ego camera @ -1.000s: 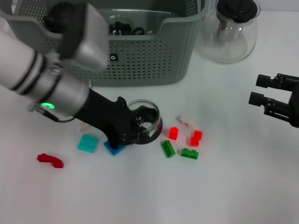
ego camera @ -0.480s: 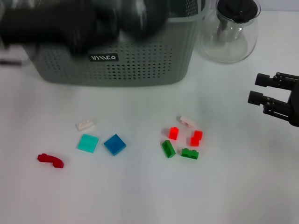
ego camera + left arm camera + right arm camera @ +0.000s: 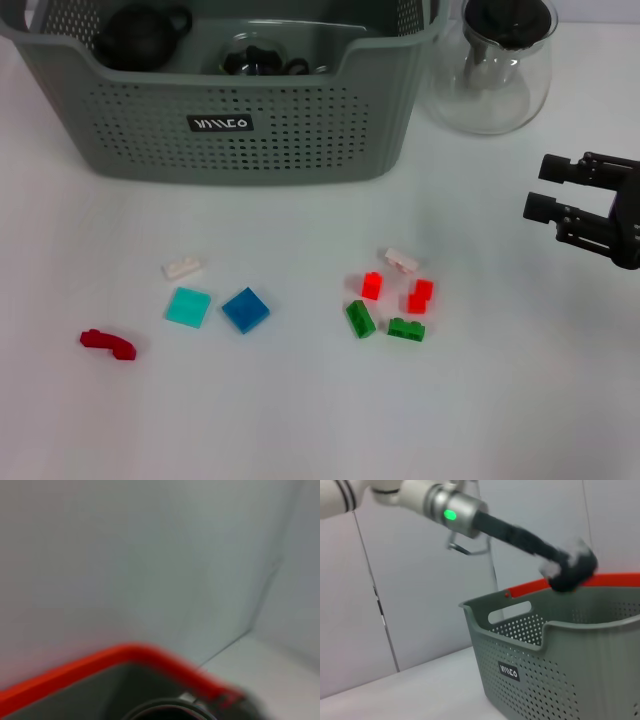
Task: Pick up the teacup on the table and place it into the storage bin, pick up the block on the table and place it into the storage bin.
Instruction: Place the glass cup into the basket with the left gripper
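Note:
The grey-green storage bin (image 3: 300, 130) stands at the back of the table, with a clear glass teacup (image 3: 256, 54) and a dark teapot (image 3: 140, 30) inside it. No teacup stands on the table. Several small blocks lie in front: a blue block (image 3: 245, 309), a teal block (image 3: 188, 306), a white block (image 3: 182, 267), red blocks (image 3: 371, 285) and green blocks (image 3: 360, 319). My left arm is out of the head view. The right wrist view shows the left gripper (image 3: 570, 566) blurred above the storage bin (image 3: 555, 655). My right gripper (image 3: 537, 188) hovers open at the table's right side.
A clear glass carafe (image 3: 492, 75) with a black lid stands to the right of the bin. A curved red piece (image 3: 107, 343) lies at the front left. The bin's red handle lies along its far rim.
My left arm lifted the glass teacup off the table, swept over the bin, and has left the head view. The right gripper barely shifted.

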Available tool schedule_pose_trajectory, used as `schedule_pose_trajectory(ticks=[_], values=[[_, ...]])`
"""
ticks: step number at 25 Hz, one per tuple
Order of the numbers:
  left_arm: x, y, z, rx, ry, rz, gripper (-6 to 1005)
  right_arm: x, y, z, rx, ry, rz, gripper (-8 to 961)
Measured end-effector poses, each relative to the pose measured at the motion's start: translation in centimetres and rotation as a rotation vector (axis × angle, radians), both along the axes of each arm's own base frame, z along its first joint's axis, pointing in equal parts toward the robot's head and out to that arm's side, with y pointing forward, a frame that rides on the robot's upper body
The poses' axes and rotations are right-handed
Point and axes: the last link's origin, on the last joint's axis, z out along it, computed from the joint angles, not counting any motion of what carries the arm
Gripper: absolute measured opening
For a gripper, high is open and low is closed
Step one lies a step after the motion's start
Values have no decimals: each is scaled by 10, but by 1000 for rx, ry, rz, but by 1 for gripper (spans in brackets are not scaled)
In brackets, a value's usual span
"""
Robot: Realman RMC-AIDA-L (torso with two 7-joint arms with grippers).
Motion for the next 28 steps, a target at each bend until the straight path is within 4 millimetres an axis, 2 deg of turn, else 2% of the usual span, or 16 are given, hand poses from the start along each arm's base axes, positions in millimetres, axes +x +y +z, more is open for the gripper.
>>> schedule_pose_trajectory(ticks=[3,7,11,16,28], values=[[-3,13,-29,18,172,46,100,-2,1,-1,-1,3,4,553],[-13,16,-65,42,343,85,108,-3,2,-2,-1,4,8,552],[-21,14,-85,40,436,88,116,-4,3,-2,-1,4,11,552],[-25,11,-95,34,466,93,126,-4,3,-1,-1,2,13,552],[-28,12,-98,54,459,118,151,-4,3,-1,0,3,13,553]])
